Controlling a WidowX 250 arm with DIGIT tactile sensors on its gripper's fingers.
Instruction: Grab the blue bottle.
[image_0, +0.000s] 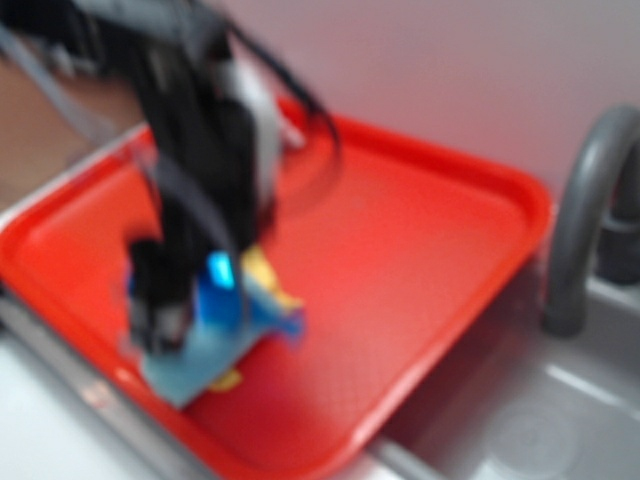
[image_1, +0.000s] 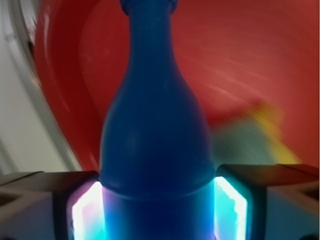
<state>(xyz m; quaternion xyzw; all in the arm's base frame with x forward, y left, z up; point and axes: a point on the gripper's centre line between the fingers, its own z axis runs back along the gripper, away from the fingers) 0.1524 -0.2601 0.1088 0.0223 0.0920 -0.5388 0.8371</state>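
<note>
Tool (image_1: 159, 210) lowered, fingers (image_1: 85, 212) clamped both sides.

Pale pinkish-white wall (image_0: 450, 70) at the far side, softly and evenly lit. Grey sink basin (image_0: 540, 410) at the near right, with a curved grey faucet (image_0: 585, 210) above. Brown surface (image_0: 40, 130) at far left. All blurred.

You see a red tray (image_0: 420, 230) spread beneath and to the right of the pincer, a blurred pale-blue cloth (image_0: 195, 360) with yellow pieces (image_0: 262, 272) just beside it, and a grey faucet (image_0: 585, 210) over a sink (image_0: 540, 420) well apart, far right.
</note>
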